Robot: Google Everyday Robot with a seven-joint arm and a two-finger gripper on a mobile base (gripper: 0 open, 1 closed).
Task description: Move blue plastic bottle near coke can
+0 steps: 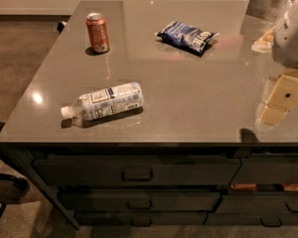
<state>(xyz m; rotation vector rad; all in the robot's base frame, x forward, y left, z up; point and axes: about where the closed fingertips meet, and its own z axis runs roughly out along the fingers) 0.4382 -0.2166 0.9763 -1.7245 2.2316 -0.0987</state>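
Note:
The blue plastic bottle (105, 102) lies on its side near the front left of the grey counter (188, 98), with its white cap pointing left. The coke can (98, 32) stands upright at the back left, well behind the bottle and apart from it. My gripper (280, 103) hangs over the counter's right side, far to the right of the bottle, under the white arm (292, 33). It holds nothing that I can see.
A dark blue crinkled chip bag (186, 36) lies at the back middle of the counter. Some items sit at the far right back corner (264, 41). Drawers (136, 172) run below the counter's front edge. Carpeted floor lies to the left.

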